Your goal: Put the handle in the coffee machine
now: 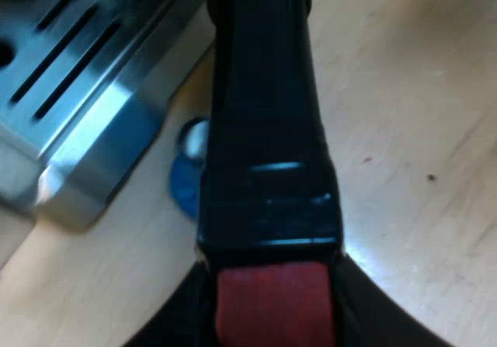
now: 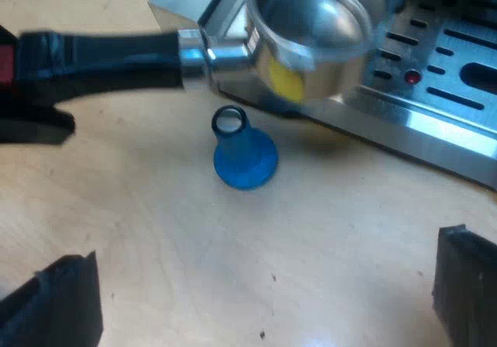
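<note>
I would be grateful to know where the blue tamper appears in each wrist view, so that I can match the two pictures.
Left wrist view: the blue tamper is on the table, half hidden behind the holder, beside the drip tray corner.
Right wrist view: the blue tamper is on the table, close by the holder's metal cup, near the tray's edge.
Shared landmark: the slotted drip tray.

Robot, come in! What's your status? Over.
Left tool shut on holder. Right tool open, empty. Holder at machine tray edge, not locked in. Blue tamper on table beneath.
</note>
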